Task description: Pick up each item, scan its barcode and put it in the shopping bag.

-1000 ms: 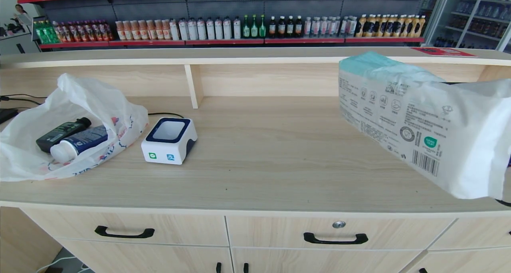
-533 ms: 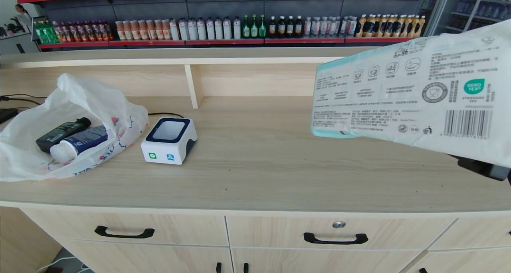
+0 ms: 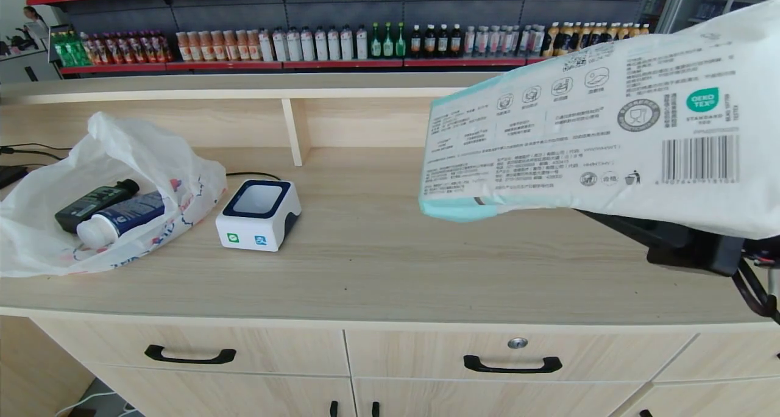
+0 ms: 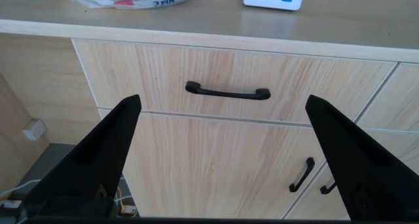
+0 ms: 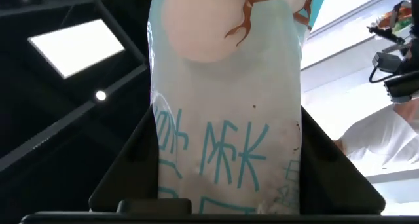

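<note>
Left claw (image 4: pixel 223 101) spread wide, facing drawer handle (image 4: pixel 227 92).

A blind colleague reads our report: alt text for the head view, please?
A large white and teal pack is held in the air at the right above a wooden counter, its barcode facing the camera. At the left, a white scanner stands beside an open shopping bag holding a dark bottle and a white-capped bottle.

— Where are you standing?
— In a shop, at my checkout counter (image 3: pixel 390 264). Red-edged shelves (image 3: pixel 341 63) of bottled drinks (image 3: pixel 320 43) line the wall behind it, and a barcode scanner (image 3: pixel 258 214) sits beside a plastic shopping bag (image 3: pixel 158 155) on its top.
</note>
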Controlling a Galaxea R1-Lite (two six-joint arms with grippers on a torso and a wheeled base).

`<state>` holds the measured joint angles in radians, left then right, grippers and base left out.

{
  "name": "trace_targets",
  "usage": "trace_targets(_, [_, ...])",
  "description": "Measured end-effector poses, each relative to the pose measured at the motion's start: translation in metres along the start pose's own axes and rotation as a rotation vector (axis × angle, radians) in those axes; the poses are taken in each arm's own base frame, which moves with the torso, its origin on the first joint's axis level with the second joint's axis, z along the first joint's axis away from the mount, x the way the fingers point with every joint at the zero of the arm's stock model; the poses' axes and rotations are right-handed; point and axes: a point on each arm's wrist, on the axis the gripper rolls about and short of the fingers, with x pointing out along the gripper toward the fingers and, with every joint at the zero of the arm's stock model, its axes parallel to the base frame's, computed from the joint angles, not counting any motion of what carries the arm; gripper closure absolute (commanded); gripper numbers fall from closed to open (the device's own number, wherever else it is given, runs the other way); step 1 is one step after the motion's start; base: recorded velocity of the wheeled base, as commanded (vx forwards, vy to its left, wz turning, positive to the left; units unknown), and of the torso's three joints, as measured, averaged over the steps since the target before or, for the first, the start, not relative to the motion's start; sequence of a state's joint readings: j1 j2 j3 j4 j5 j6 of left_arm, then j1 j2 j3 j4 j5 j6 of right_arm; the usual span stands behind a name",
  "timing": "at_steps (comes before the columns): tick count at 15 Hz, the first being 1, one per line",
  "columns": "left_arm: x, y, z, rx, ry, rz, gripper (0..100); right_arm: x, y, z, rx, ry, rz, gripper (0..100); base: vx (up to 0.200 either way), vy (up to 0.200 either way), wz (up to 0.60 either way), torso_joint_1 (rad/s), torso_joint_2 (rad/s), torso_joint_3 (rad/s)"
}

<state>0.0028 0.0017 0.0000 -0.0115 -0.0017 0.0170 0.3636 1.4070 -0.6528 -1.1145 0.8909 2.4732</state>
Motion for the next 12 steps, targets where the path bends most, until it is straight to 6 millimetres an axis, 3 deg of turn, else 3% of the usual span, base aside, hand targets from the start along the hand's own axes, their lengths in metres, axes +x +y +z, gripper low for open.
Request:
trace_targets(4, [0.000, 0.000, 0.000, 0.000, 0.000, 0.000, 0, 0.001, -0.033, 0.007, 0.077, 0.018, -0.063, 100, 0.000, 0.000, 0.00, 0.000, 0.00, 0.000])
trace_targets(7, [0.000, 0.000, 0.000, 0.000, 0.000, 0.000, 0, -0.001, -0.053, -0.002, 0.064, 0.093, -0.082, 100, 0.000, 0.000, 0.00, 0.000, 0.00, 0.000])
trace_targets(12, [0.000, 0.000, 0.000, 0.000, 0.000, 0.000, 0, 0.003, -0.048, -0.010, 0.114, 0.159, -0.056, 100, 0.000, 0.000, 0.00, 0.000, 0.00, 0.000])
